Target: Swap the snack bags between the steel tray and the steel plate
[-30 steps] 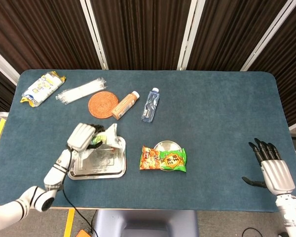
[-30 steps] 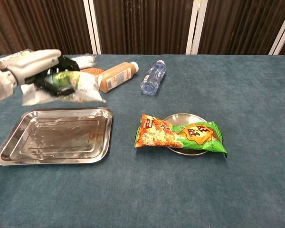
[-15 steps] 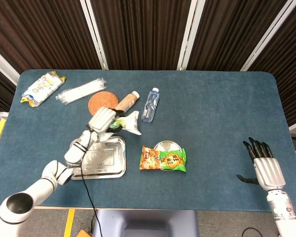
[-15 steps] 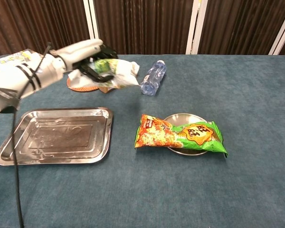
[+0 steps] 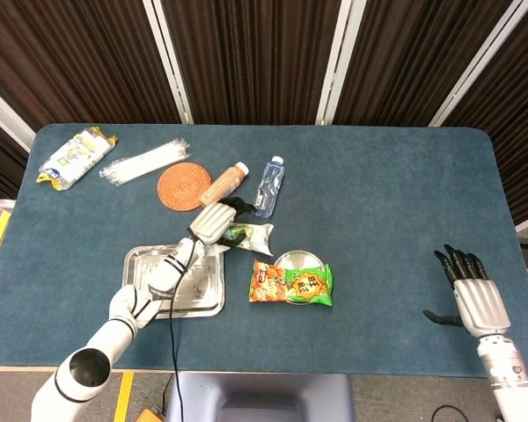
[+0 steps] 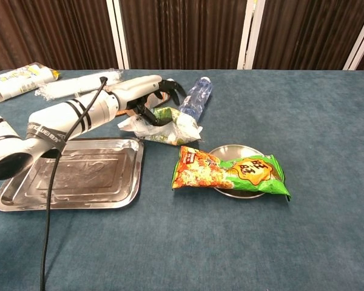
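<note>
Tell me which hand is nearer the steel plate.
Left. The left hand is open over a bag just up-left of the plate; the right hand is far off by the table's right edge.

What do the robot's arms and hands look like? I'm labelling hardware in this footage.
The left arm is glossy white in rounded segments with black joint bands, dark lettering on one segment, and a thin black cable hanging from it. Its robot hand, the left hand, has a white back and black fingers. The right hand matches: pale ribbed back, black fingers, white wrist.

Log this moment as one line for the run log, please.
left hand: open over white-green snack bag between steel tray and steel plate | right hand: open, idle | plate: orange-green snack bag on it
</note>
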Tool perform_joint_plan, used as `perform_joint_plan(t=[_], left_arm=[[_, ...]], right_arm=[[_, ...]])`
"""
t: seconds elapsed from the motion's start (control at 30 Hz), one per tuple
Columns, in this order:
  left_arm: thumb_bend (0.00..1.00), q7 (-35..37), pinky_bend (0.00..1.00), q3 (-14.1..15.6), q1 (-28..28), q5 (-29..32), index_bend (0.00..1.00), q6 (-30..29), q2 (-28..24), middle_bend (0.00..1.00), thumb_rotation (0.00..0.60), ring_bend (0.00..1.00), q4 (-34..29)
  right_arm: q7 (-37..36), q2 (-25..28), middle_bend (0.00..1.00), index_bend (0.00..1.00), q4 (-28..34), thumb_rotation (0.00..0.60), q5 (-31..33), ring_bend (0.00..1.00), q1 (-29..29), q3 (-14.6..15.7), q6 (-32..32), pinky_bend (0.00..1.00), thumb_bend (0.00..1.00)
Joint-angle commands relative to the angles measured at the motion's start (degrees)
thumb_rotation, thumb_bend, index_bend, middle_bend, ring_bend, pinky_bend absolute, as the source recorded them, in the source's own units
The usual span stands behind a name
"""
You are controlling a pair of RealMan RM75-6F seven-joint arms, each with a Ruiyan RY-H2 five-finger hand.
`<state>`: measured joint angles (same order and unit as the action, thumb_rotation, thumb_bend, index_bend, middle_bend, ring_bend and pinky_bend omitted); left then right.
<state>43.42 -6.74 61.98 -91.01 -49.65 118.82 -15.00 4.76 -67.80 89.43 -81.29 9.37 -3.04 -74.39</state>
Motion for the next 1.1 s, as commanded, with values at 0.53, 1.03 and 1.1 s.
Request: perform_joint_plan(t=[0.53, 1.03, 1.1], left_arm=[[0.36, -12.3, 0.01, 6.7, -9.5, -0.8, 0.0, -6.6, -23.3, 0.0, 0.6, 0.0, -34.8], [0.36, -39.1, 0.01, 14.4, -36.0, 0.2, 0.0, -34.6, -44.9, 0.0, 0.6, 0.0, -64.8], [0.36, -39.3, 0.01, 14.5, -38.8, -0.2, 0.0, -38.3, -44.5, 0.0, 0.6, 0.0, -63.7]], right_arm=[[-0.8, 0.6, 0.0, 0.0, 2.4, 0.6, -7.2, 0.0, -0.7, 3.2, -2.9, 0.0, 0.02], [11.6, -7.2, 0.1, 0.09, 7.4, 0.6, -3.9, 0.0, 9.1, -1.8, 8.0, 0.05, 0.15], [14.6, -8.5, 0.11, 0.1, 8.3, 0.6, -1.9, 0.0, 10.6, -2.1, 10.6, 0.05, 0.16]])
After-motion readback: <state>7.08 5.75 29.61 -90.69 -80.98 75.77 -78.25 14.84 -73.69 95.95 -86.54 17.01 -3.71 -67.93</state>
